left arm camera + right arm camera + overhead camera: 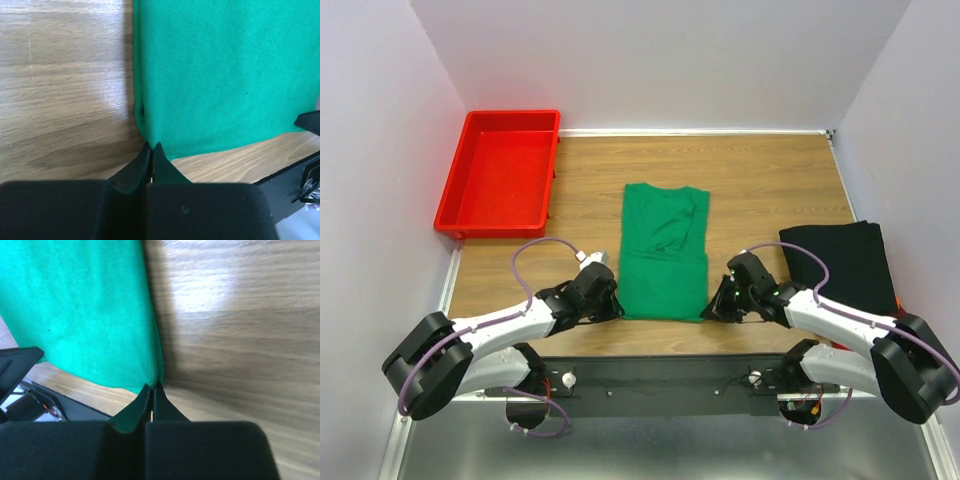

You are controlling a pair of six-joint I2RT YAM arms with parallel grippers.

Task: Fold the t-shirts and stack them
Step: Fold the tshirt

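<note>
The bright green t-shirt (pixel 663 250) lies in the middle of the table, folded into a narrow strip with its sleeves tucked in. My left gripper (pixel 616 310) is shut on the shirt's near left corner (pixel 150 135). My right gripper (pixel 710 312) is shut on the near right corner (pixel 152 375). Both corners sit low at the table near the front edge. A folded black t-shirt (pixel 845 265) lies at the right, with a sliver of orange cloth (pixel 901 303) showing under its right edge. The dark red and red shirts are hidden.
A rigid red plastic tray (pixel 500 175) stands at the back left. The black mounting rail (pixel 670 375) runs along the table's near edge, just in front of the shirt's hem. White walls close in the table on three sides.
</note>
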